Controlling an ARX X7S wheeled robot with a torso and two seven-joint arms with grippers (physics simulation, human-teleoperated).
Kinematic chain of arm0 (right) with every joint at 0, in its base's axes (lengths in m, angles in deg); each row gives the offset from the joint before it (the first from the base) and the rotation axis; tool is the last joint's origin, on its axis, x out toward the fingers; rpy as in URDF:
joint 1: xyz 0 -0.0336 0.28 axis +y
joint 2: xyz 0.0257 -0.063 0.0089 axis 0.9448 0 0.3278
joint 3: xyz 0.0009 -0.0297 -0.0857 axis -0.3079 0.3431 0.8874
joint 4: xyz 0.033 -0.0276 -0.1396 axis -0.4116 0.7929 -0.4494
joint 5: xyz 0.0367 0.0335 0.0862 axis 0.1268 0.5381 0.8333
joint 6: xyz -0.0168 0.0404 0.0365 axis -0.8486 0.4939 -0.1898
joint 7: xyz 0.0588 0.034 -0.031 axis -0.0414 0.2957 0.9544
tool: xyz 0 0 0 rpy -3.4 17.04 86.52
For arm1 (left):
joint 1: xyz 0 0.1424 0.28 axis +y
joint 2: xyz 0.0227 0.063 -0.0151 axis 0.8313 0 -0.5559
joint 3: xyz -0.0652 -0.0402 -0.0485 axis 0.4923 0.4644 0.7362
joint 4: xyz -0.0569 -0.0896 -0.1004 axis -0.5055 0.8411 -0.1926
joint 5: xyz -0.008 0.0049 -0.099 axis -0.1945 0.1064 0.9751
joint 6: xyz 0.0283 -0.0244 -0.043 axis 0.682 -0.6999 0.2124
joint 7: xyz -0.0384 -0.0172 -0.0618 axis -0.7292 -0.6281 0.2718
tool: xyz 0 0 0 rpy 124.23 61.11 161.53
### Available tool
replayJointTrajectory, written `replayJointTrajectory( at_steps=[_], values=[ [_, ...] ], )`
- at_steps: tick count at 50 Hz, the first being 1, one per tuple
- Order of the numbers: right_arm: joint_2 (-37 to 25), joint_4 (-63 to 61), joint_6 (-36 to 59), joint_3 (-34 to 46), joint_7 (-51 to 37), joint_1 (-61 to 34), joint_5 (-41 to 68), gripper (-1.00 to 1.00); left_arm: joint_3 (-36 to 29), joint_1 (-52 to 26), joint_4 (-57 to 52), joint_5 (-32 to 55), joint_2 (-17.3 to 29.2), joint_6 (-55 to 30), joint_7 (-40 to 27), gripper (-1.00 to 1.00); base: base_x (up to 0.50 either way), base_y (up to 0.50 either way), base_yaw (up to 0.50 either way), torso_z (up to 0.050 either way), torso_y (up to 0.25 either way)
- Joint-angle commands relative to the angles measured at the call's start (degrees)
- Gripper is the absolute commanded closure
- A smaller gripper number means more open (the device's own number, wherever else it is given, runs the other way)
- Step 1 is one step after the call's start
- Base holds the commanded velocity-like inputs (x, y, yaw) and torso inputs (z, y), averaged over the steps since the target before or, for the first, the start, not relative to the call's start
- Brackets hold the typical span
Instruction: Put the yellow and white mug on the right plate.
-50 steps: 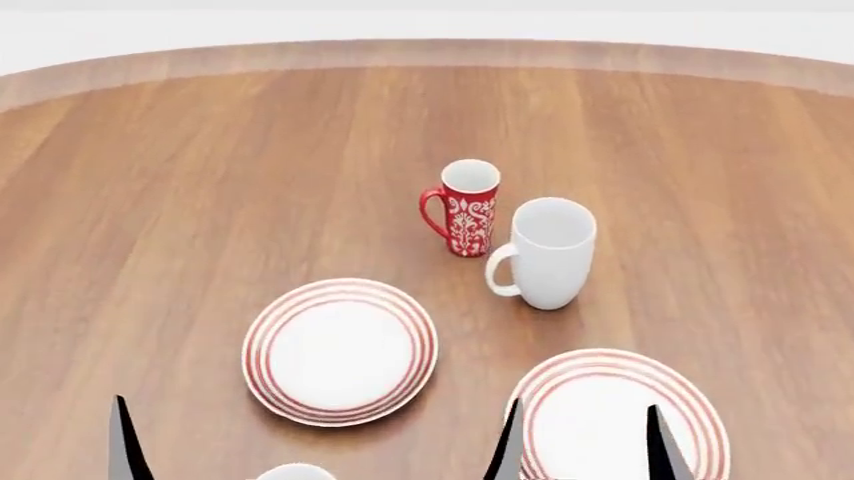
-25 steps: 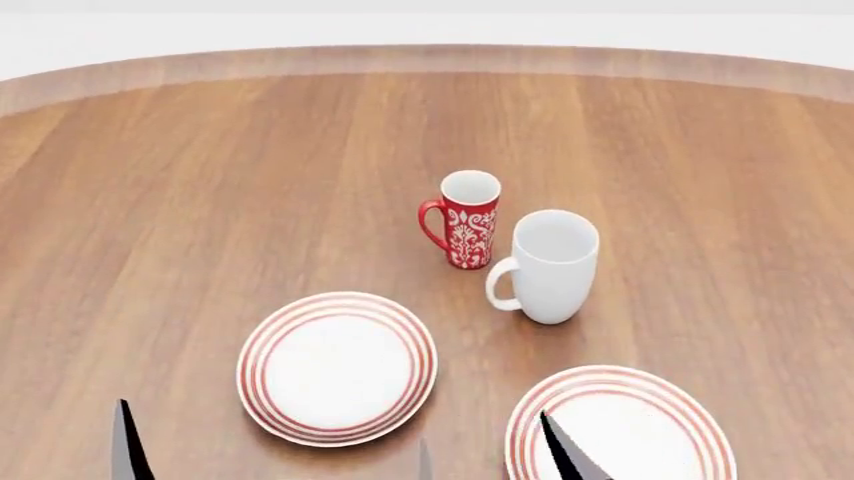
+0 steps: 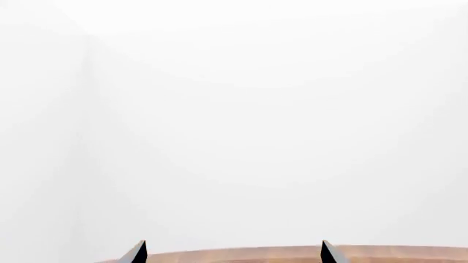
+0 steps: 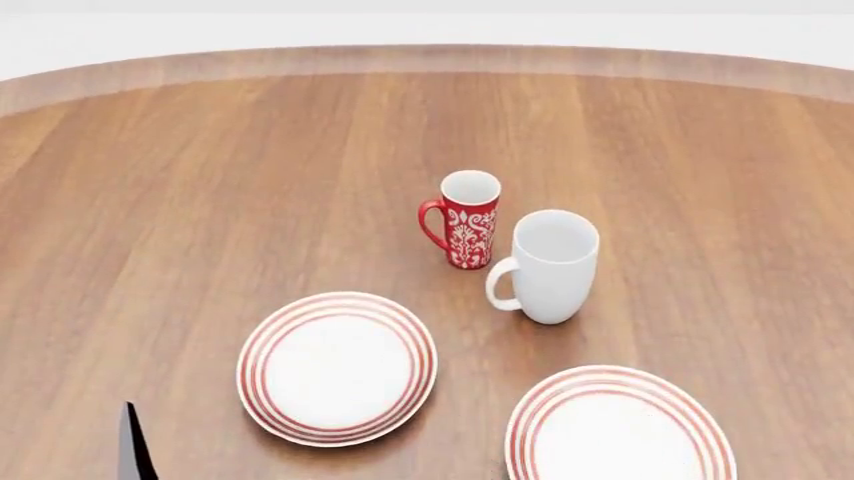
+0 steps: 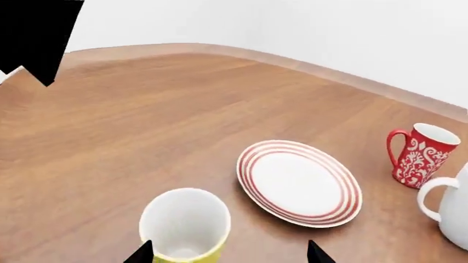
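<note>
The yellow and white mug (image 5: 184, 224) shows only in the right wrist view, upright on the wood, with a white inside and a yellow wall. My right gripper (image 5: 228, 255) is open just short of it. The mug stands close to one fingertip (image 5: 142, 253), and the other fingertip (image 5: 314, 253) is far off it. The right plate (image 4: 618, 428), white with red rings, lies at the front right in the head view, where the right gripper does not show. My left gripper (image 3: 232, 253) is open and holds nothing. One of its fingers (image 4: 131, 450) shows at the front left.
A second ringed plate (image 4: 336, 367) lies left of centre and also shows as the plate (image 5: 300, 183) beyond the yellow mug. A red patterned mug (image 4: 465, 220) and a plain white mug (image 4: 547, 265) stand together behind the plates. The round table's far edge (image 4: 427, 55) curves across the back.
The head view shifted, and the mug rim at its bottom edge dropped out of sight. My right gripper's fingers moved left and down, then left the head view.
</note>
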Motion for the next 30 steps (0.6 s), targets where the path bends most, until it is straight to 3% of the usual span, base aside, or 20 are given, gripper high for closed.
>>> replayJointTrajectory(
  at_steps=[1,15,23,30],
  values=[
    [-0.7,-1.7,6.6,1.2,5.4,-3.3,1.8,-1.00,0.8,0.1,-0.5,-0.3,-0.6,-1.0,1.1,-1.00,0.00,0.00,0.00,0.000,0.000],
    [2.2,0.0,11.7,3.3,6.6,-8.1,3.6,-1.00,0.1,0.0,-0.1,-0.1,-0.1,-1.3,0.8,-1.00,0.00,0.00,0.00,0.000,0.000],
    [6.5,1.0,24.9,-2.8,0.8,-10.9,14.5,-1.00,-0.2,-0.1,0.2,0.0,0.1,-1.4,0.6,-1.00,0.00,0.00,0.00,0.000,0.000],
    [7.8,6.3,23.9,-2.1,-0.4,-12.4,12.0,-1.00,-0.6,-0.2,0.3,0.3,0.3,-1.9,0.6,-1.00,0.00,0.00,0.00,0.000,0.000]
  ],
)
